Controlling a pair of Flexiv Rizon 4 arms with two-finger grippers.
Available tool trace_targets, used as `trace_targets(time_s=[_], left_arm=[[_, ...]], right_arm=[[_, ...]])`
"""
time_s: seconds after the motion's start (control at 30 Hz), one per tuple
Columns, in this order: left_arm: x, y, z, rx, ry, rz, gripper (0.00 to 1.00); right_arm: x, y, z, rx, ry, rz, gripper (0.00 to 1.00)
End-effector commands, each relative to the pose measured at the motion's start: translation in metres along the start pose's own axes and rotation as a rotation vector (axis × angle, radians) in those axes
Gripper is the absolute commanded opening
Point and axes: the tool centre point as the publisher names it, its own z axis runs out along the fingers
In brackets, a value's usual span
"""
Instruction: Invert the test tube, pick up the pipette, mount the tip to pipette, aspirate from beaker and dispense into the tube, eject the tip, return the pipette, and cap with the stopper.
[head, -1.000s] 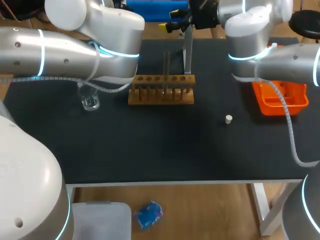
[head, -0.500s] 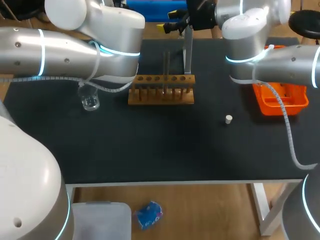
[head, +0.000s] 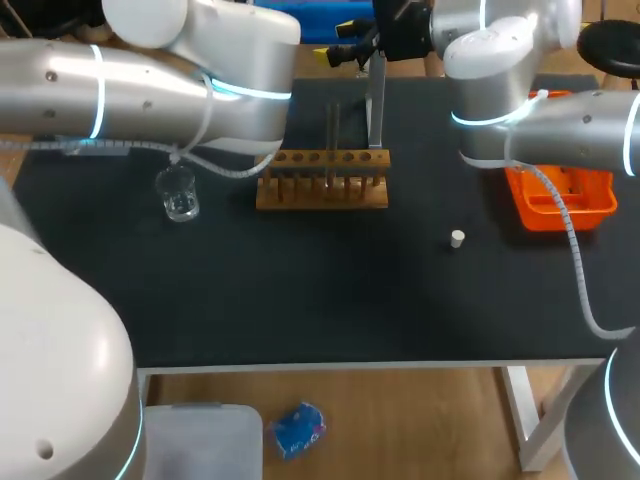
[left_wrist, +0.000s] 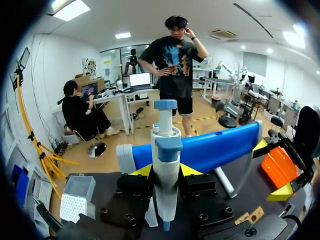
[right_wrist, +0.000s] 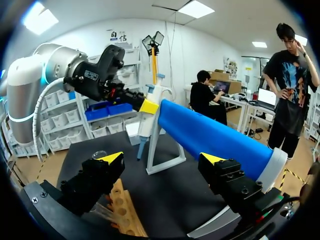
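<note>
Two pincers are in view, and only one carries a load. The left pincer (left_wrist: 166, 172) is pinching the pipette (left_wrist: 165, 150) by its body, one yellow tip on each side. It holds it at the far middle of the desk (head: 300, 290), at the top of the pipette stand (head: 377, 105). Whether the pipette hangs on the stand or is clear of it cannot be told. The right pincer (right_wrist: 161, 159) is spread wide and holds nothing. The wooden rack (head: 322, 185) shows under it, and the left pincer is close ahead.

Hazards from this position:

1. Snagging. If the pipette is hooked on the stand, a sideways pull would likely drag or tip the stand. A straight lift is advised.
2. Slip. The pipette body looks smooth and rounded. Any rotation in the grip would misalign the nozzle for tip mounting.
3. Arm contact. Both pincers are close together at the far side. A move toward the orange box (head: 558, 195) on the right crosses the right arm's space.
4. Knock-over. The test tube (head: 333, 125) stands upright in the rack, just near of the stand, so a low pass could strike it. The beaker (head: 179, 195), left of the rack, and the stopper (head: 457, 238), lying nearer and to the right, sit well apart from the pipette.
</note>
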Motion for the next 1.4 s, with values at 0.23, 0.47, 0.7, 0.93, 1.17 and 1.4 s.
trace_targets(time_s=[0.23,0.47,0.7,0.93,1.17,1.4], left_arm=[[-0.003,-0.013,0.016,-0.098,-0.017,0.004,0.00],[-0.004,-0.010,0.018,-0.126,-0.032,0.004,0.00],[-0.005,-0.005,0.020,-0.138,-0.039,-0.001,0.00],[-0.006,0.000,0.026,-0.153,-0.047,-0.008,0.00],[-0.006,0.003,0.028,-0.160,-0.050,-0.014,0.00],[-0.006,0.007,0.028,-0.167,-0.053,-0.022,0.00]], right_arm=[[0.000,0.000,-0.001,0.003,0.001,0.001,1.00],[0.000,0.000,-0.001,0.003,0.001,0.001,1.00],[0.000,0.000,-0.001,0.003,0.001,0.001,1.00],[0.000,0.000,-0.001,0.003,0.001,0.001,1.00],[0.000,0.000,-0.001,0.003,0.001,0.001,1.00],[0.000,0.000,-0.001,0.003,0.001,0.001,1.00]])
